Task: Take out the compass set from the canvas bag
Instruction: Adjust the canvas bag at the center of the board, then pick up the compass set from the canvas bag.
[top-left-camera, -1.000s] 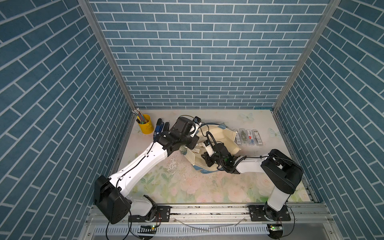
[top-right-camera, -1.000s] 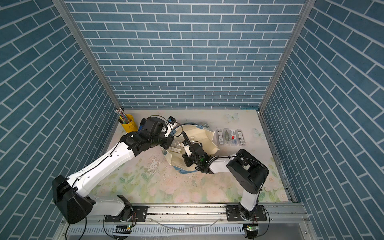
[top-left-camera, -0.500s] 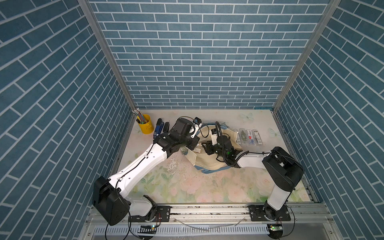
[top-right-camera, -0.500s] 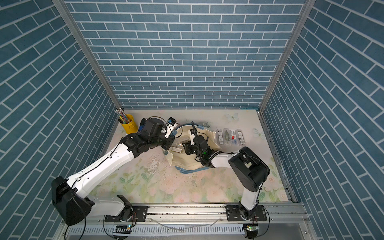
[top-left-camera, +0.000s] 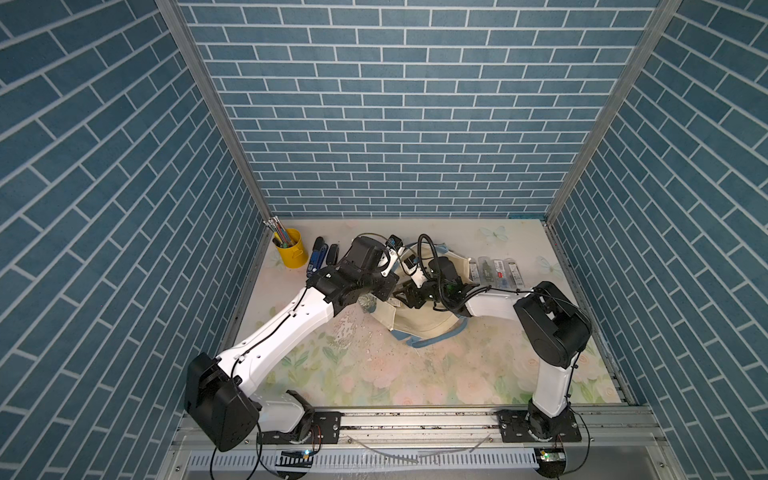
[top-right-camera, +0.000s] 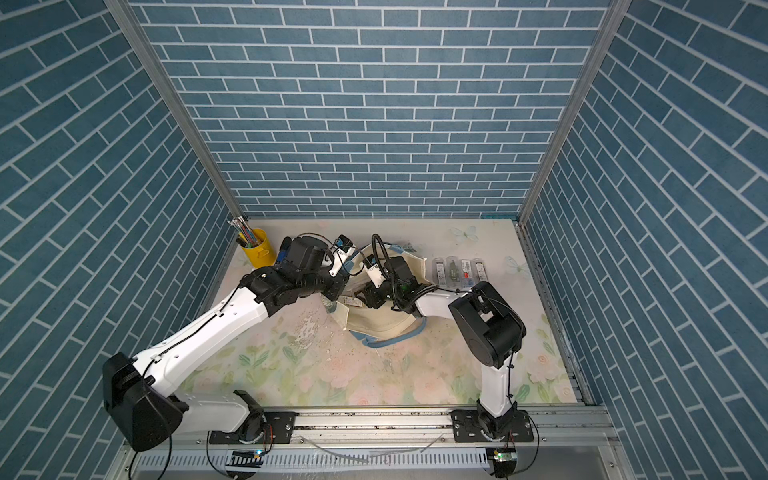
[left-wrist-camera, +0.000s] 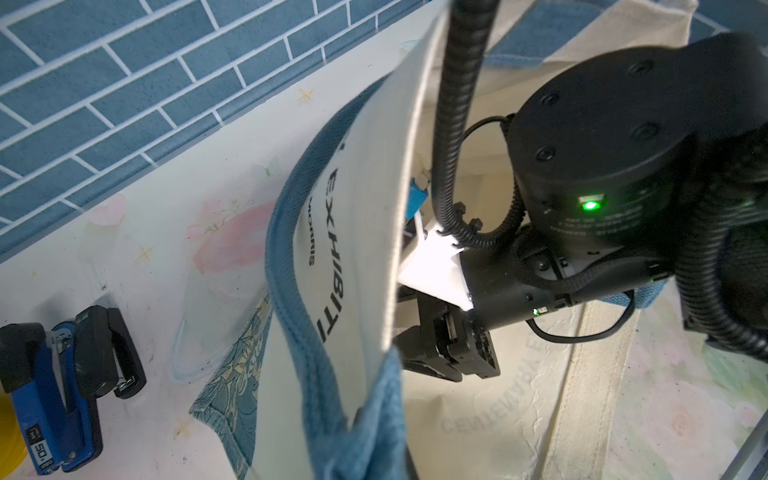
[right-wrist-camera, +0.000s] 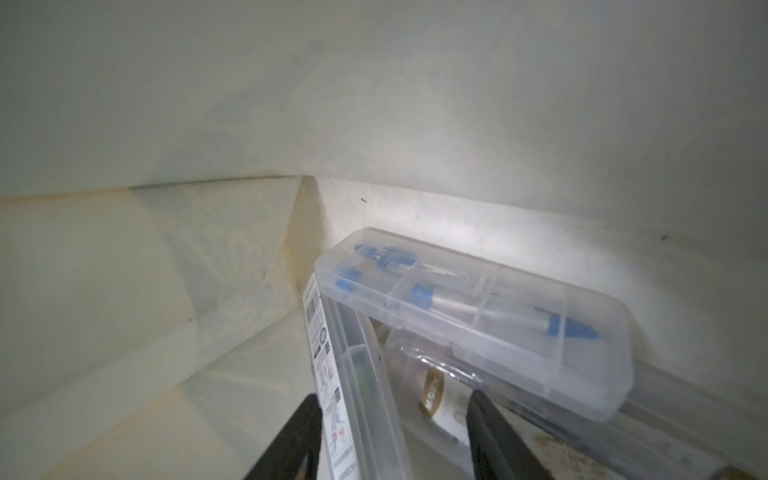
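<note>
Clear hard plastic forms the compass set (right-wrist-camera: 478, 316), a flat oblong box with rounded corners and moulded compartments holding blue-tipped parts. It lies inside the bag (top-left-camera: 419, 328), tilted on top of other clear cases, with its long axis running from the bag's folded inner corner slantwise across a narrow case (right-wrist-camera: 357, 374) that stands on its long edge and carries a printed label. The right tool (right-wrist-camera: 395, 444) is open, its two black fingers spread either side of that narrow case, near the set. Compared with a second ago, those jaws stand wider and the right wrist has moved farther into the bag's mouth, toward the back wall; the left arm has barely shifted. The bag is soft, creased cream canvas with a woven blue strap (left-wrist-camera: 291, 249) and dark lettering. The left tool (top-left-camera: 385, 292) is closed on the bag's rim, holding one panel up. Beyond, on the floral table (top-left-camera: 374, 374), four more clear cases (top-left-camera: 494, 272) lie in a row, well apart from a yellow cup (top-left-camera: 289, 253) of pencils and two staplers (top-left-camera: 322, 259).
</note>
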